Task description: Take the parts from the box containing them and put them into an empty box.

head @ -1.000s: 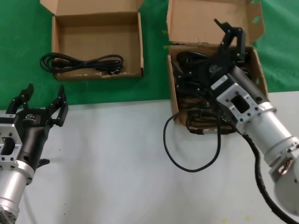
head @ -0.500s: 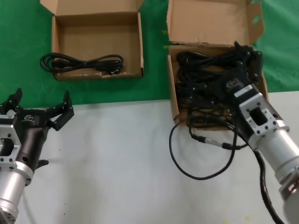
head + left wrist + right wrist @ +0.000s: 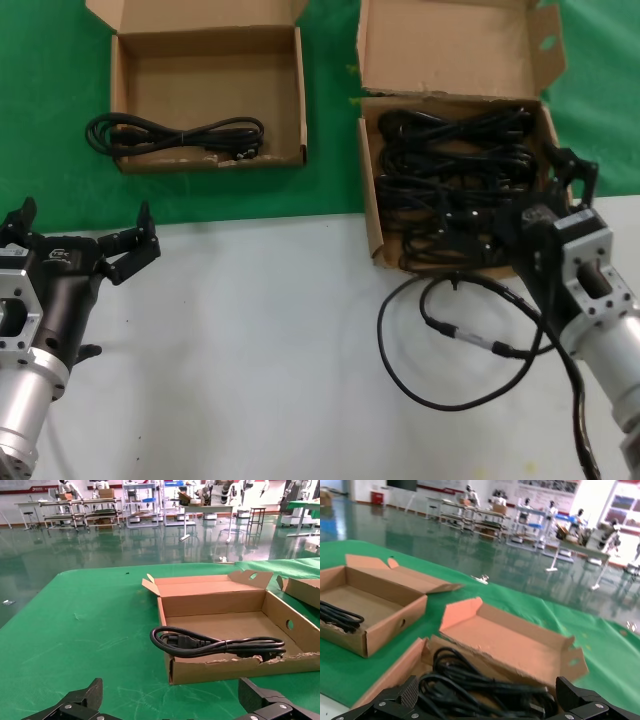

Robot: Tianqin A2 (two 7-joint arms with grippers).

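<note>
Right gripper [image 3: 562, 190] sits wide open at the full box's [image 3: 372, 215] near right corner, holding nothing. One cable [image 3: 450, 345] trails out onto the table, probably half dragged. Left gripper [image 3: 80, 235] idles open, facing the other box [image 3: 300, 95], with one cable [image 3: 180, 135] inside.

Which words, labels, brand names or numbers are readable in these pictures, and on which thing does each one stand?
Nothing can be read with certainty.
Left pincer: a small white mark on its black body, too small to read.
Right pincer: a small white mark on its black body, too small to read.
Red banner on the far wall: white text, too blurred to read.
Both cardboard boxes: no print visible.
</note>
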